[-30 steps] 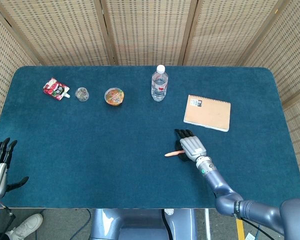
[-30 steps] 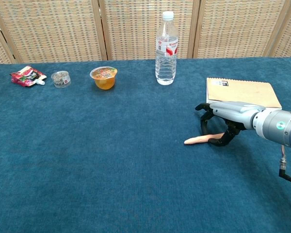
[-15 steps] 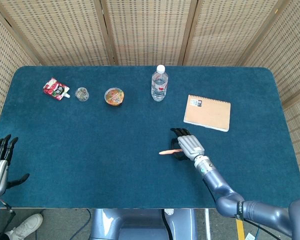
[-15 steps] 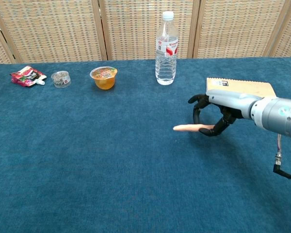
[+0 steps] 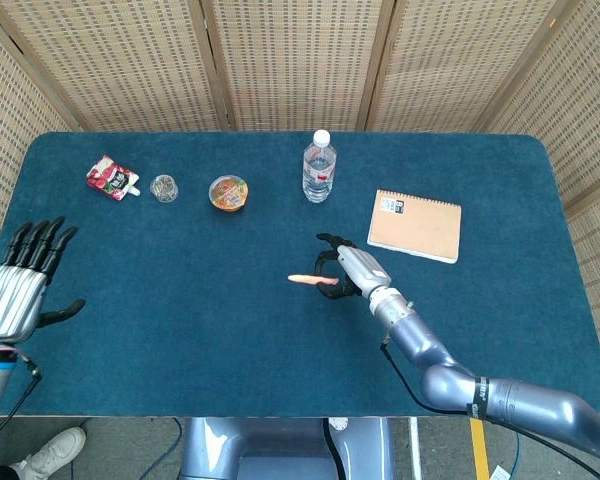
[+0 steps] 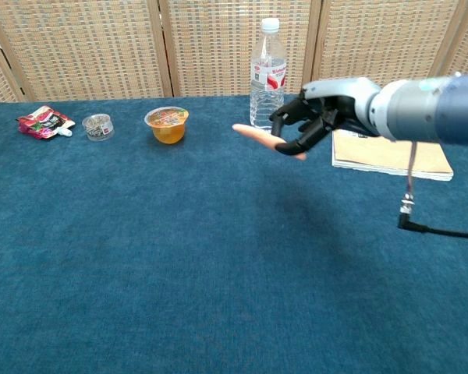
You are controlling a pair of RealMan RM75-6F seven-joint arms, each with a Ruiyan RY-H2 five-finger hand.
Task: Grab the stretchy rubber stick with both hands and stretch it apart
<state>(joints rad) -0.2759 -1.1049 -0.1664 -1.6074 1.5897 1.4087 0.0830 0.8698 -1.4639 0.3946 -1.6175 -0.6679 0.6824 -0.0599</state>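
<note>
Orange stick (image 5: 305,279) is hanging in my right robot hand (image 5: 344,273), lifted off the worktop (image 5: 180,290); my left robot hand (image 5: 20,285), fingers spread wide, isn't gripping its free end yet.

Your table (image 5: 180,330) wore blue cloth. From the water bottle (image 5: 319,167) leftward sat a jelly cup (image 5: 228,192), small jar (image 5: 164,188), red packet (image 5: 112,177) — a notebook (image 5: 414,225) lay rightward.

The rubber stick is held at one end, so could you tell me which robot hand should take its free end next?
The left robot hand: it is open and empty, while the right robot hand already holds the rubber stick.
</note>
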